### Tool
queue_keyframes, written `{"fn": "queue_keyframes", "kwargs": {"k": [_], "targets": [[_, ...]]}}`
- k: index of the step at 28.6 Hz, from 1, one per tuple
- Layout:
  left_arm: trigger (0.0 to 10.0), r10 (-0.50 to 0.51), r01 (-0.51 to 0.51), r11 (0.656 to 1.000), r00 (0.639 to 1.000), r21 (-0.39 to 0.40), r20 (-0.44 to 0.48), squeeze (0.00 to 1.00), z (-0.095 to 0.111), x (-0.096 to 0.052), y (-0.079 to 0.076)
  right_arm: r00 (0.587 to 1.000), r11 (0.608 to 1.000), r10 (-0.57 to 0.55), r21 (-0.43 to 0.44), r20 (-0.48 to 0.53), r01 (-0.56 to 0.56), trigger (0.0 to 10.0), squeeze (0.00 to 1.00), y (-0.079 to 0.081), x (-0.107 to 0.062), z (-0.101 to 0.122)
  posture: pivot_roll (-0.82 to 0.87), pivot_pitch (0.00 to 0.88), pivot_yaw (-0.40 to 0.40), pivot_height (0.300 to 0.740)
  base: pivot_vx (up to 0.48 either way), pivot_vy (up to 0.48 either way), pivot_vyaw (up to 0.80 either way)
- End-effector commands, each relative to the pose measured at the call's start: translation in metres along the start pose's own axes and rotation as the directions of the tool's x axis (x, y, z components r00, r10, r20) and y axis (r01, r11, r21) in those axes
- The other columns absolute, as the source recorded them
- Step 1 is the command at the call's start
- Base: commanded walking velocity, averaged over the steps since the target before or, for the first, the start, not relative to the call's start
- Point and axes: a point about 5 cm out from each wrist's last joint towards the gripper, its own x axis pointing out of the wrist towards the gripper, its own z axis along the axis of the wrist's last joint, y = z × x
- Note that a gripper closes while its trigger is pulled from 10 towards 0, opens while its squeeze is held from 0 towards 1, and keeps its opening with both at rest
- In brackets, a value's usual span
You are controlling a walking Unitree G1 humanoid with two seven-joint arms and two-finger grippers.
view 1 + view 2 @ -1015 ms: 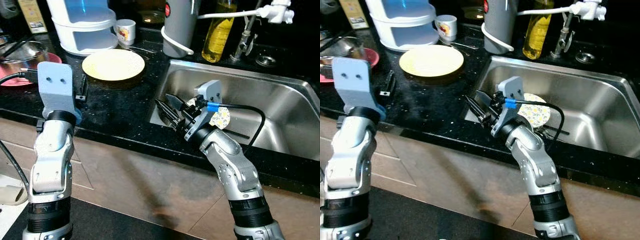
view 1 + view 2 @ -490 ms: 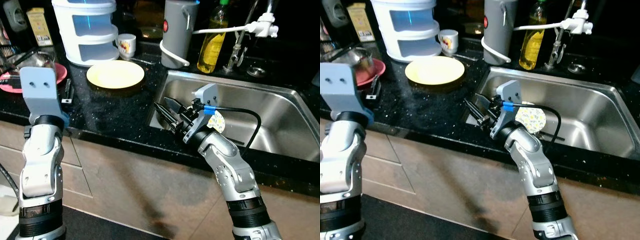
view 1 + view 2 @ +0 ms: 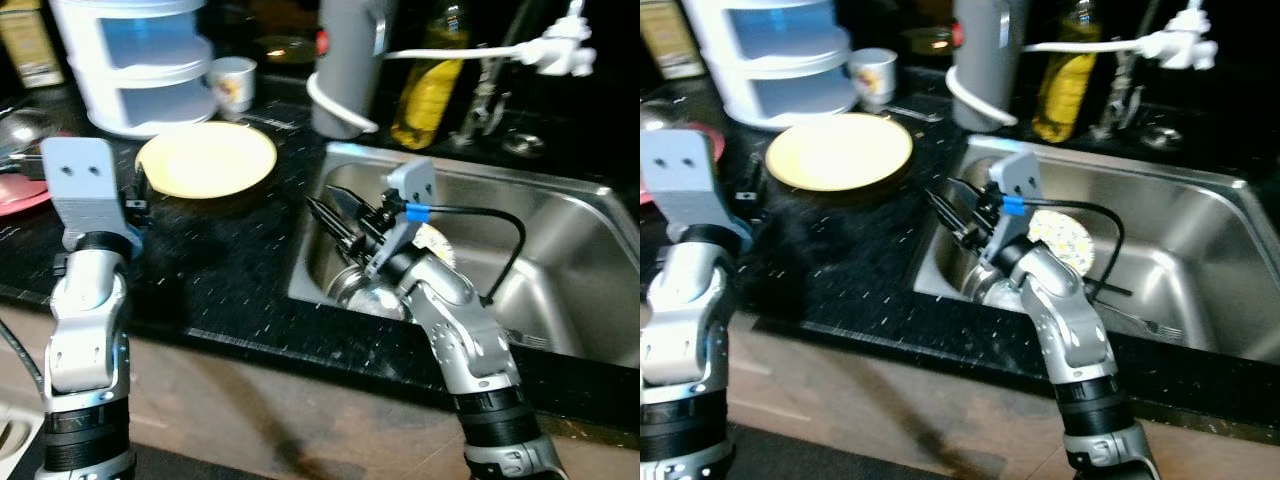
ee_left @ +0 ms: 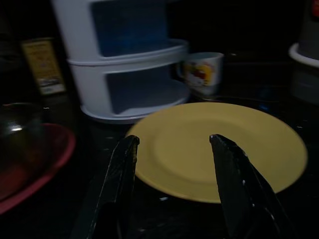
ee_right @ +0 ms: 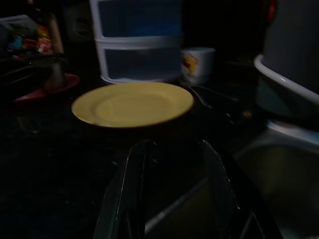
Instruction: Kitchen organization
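Kitchen counter [image 3: 230, 240] of black speckled stone runs from the left edge to a steel sink [image 3: 560, 250] on the right. At the far left a red plate [image 3: 20, 195] lies on the counter with a dark glass vessel [image 4: 20, 132] on it. Behind it stands a white stacked container [image 3: 135, 60] with blue-tinted tiers, and just to its right a small white mug [image 3: 230, 82] with a printed picture. In front of these a yellow plate [image 3: 205, 158] lies flat and bare. The left gripper [image 4: 174, 149] hangs well above the counter on the near left side of this plate, its two black fingers spread apart and holding nothing. Farther right, at the sink's far left corner, stands a tall grey canister [image 3: 345, 60] with a white ring around its base, then a bottle of yellow dish soap and a tap [image 3: 490, 95] with a white fitting [image 3: 560, 50]. The right gripper [image 3: 335, 215] hovers over the sink's left rim, pointing left toward the yellow plate, its fingers parted and empty. In the sink, behind this arm, lies a flower-patterned dish [image 3: 1065, 238], a shiny round metal item [image 3: 365, 292] near the front wall, and a fork [image 3: 1145, 322] on the basin floor.
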Motion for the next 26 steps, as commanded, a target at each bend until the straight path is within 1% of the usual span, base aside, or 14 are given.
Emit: {"fn": "queue_keyframes", "kwargs": {"k": [1, 5, 7, 12, 14, 17, 18, 20, 22, 23, 24, 26], "targets": [[10.0, 0.015, -0.015, 1.000, 1.000, 0.000, -0.012, 0.00, -0.003, -0.001, 0.002, 1.000, 1.000, -0.001, 0.002, -0.005, 0.001, 10.0, 0.00, 0.001, -0.001, -0.004, 0.11, 0.037, -0.055, 0.740, 0.000, 0.000, 0.00], [10.0, 0.021, -0.021, 1.000, 1.000, 0.000, -0.013, 0.00, -0.003, -0.001, 0.003, 1.000, 1.000, -0.001, 0.001, -0.005, 0.001, 10.0, 0.00, 0.000, -0.001, -0.004, 0.11, 0.038, -0.055, 0.740, 0.000, 0.000, 0.00], [10.0, 0.044, -0.044, 0.999, 0.999, 0.006, -0.016, 0.00, -0.003, -0.001, 0.007, 1.000, 1.000, 0.001, -0.006, -0.006, -0.001, 10.0, 0.00, 0.000, -0.001, -0.004, 0.11, 0.038, -0.055, 0.740, 0.000, 0.000, 0.00], [10.0, 0.059, -0.059, 0.998, 0.998, 0.007, -0.019, 0.00, -0.004, 0.000, 0.009, 1.000, 1.000, 0.000, -0.012, -0.007, 0.000, 10.0, 0.00, 0.000, -0.001, -0.004, 0.11, 0.040, -0.056, 0.740, 0.000, 0.000, 0.00], [10.0, 0.093, -0.093, 0.996, 0.995, 0.005, -0.025, 0.00, -0.004, 0.001, 0.016, 1.000, 1.000, -0.005, -0.016, -0.009, 0.005, 10.0, 0.00, -0.001, -0.001, -0.004, 0.11, 0.043, -0.058, 0.740, 0.000, 0.000, 0.00], [10.0, 0.162, -0.165, 0.985, 0.985, -0.043, -0.067, 0.00, -0.010, 0.004, 0.029, 1.000, 1.000, -0.014, -0.018, -0.006, 0.014, 10.0, 0.00, -0.003, -0.001, -0.002, 0.11, 0.043, -0.059, 0.740, 0.000, 0.000, 0.00], [10.0, 0.162, -0.165, 0.985, 0.985, -0.043, -0.067, 0.00, -0.010, 0.004, 0.029, 1.000, 1.000, -0.014, -0.018, -0.006, 0.014, 10.0, 0.00, -0.003, -0.001, -0.002, 0.11, 0.043, -0.059, 0.740, 0.000, 0.000, 0.00], [10.0, 0.195, -0.204, 0.974, 0.976, -0.095, -0.100, 0.00, -0.014, 0.006, 0.038, 1.000, 1.000, -0.021, -0.021, -0.006, 0.021, 10.0, 0.00, -0.005, -0.001, -0.002, 0.11, 0.044, -0.060, 0.740, 0.000, 0.000, 0.00], [10.0, 0.206, -0.223, 0.964, 0.971, -0.148, -0.121, 0.00, -0.018, 0.009, 0.043, 1.000, 0.999, -0.026, -0.024, -0.008, 0.026, 10.0, 0.00, -0.006, -0.001, -0.002, 0.11, 0.044, -0.062, 0.740, 0.000, 0.000, 0.00], [10.0, 0.207, -0.234, 0.945, 0.969, -0.228, -0.136, 0.00, -0.020, 0.012, 0.046, 1.000, 0.999, -0.029, -0.026, -0.010, 0.029, 10.0, 0.00, -0.006, -0.001, -0.002, 0.11, 0.046, -0.061, 0.740, 0.000, 0.000, 0.00], [10.0, 0.207, -0.234, 0.945, 0.969, -0.228, -0.136, 0.00, -0.020, 0.012, 0.046, 1.000, 0.999, -0.029, -0.026, -0.010, 0.029, 10.0, 0.00, -0.006, -0.001, -0.002, 0.11, 0.046, -0.061, 0.740, 0.000, 0.000, 0.00], [10.0, 0.200, -0.245, 0.907, 0.966, -0.342, -0.162, 0.00, -0.024, 0.017, 0.050, 0.999, 0.999, -0.033, -0.028, -0.012, 0.033, 10.0, 0.00, -0.007, -0.001, -0.002, 0.11, 0.047, -0.063, 0.740, 0.000, 0.000, 0.00]]}}
